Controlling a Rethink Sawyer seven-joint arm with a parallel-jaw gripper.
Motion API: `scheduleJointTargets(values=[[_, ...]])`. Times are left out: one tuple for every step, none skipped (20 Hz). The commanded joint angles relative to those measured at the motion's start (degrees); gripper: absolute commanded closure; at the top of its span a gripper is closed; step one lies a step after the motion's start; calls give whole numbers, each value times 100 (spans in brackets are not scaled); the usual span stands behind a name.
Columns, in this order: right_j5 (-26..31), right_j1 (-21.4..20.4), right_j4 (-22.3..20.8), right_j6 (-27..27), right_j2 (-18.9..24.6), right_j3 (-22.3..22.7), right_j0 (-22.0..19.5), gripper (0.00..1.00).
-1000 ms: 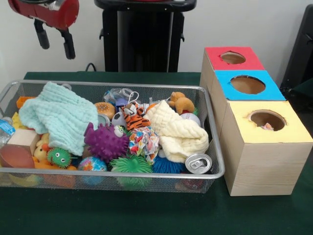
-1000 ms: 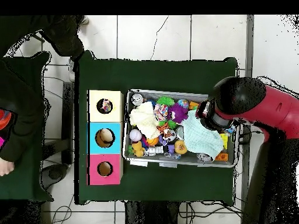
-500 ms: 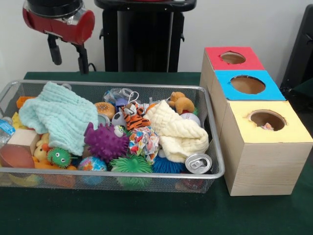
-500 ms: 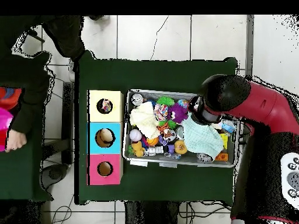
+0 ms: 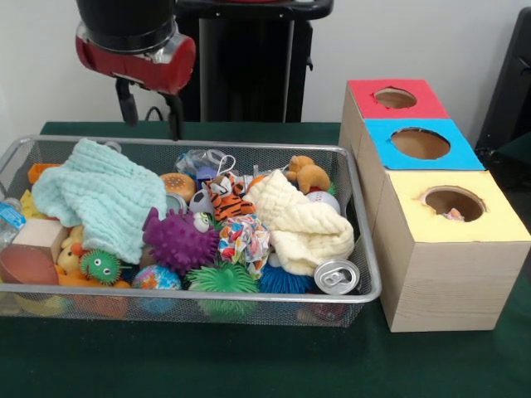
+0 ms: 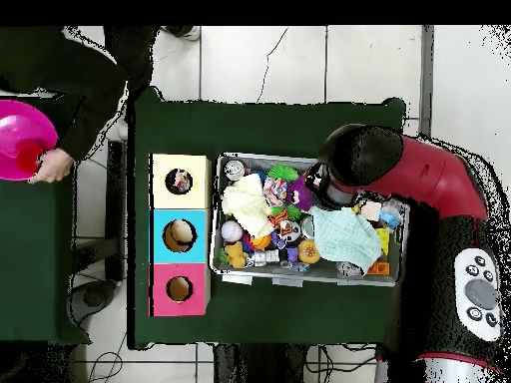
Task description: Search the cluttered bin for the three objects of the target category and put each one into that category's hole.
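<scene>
A wire mesh bin [image 5: 365, 249] holds a heap of toys: a purple spiky ball [image 5: 178, 240], a tiger toy [image 5: 228, 201], a brown bear [image 5: 309, 174], a burger toy [image 5: 177, 184], a drinks can [image 5: 336, 276], a mint cloth [image 5: 104, 195] and a cream cloth [image 5: 303, 222]. Beside the bin stand the red box [image 5: 394, 99], the blue box [image 5: 421, 143] and the yellow box [image 5: 452, 206], each with a round hole. My gripper [image 5: 151, 112] hangs open and empty above the bin's inside, between the purple spiky ball and the mint cloth's edge. From overhead the arm [image 6: 359, 172] hides the fingers.
A wooden block [image 5: 37, 240] and small green spiky balls [image 5: 222, 278] lie at the bin's near side. Something small shows inside the yellow box's hole [image 5: 454, 214]. A person's hand holds a pink bowl [image 6: 20, 140] at the overhead view's left edge.
My arm has swung sideways and slightly down above the bin. The gripper stays open. The person now holds a pink bowl.
</scene>
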Motion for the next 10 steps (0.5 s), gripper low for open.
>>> scheduleJointTargets(values=[[-115, 299, 186, 789, 254, 299, 193, 0], [-126, 320, 212, 820, 248, 304, 206, 0], [-146, 328, 228, 838, 234, 311, 221, 0], [-165, 335, 244, 856, 220, 317, 236, 0], [-156, 339, 261, 873, 205, 320, 250, 0], [-198, 339, 265, 865, 195, 337, 261, 0], [-212, 348, 281, 859, 195, 346, 261, 0], [-255, 360, 290, 847, 196, 359, 260, 0], [-280, 365, 308, 845, 198, 377, 257, 0], [-313, 371, 323, 842, 198, 397, 251, 0]])
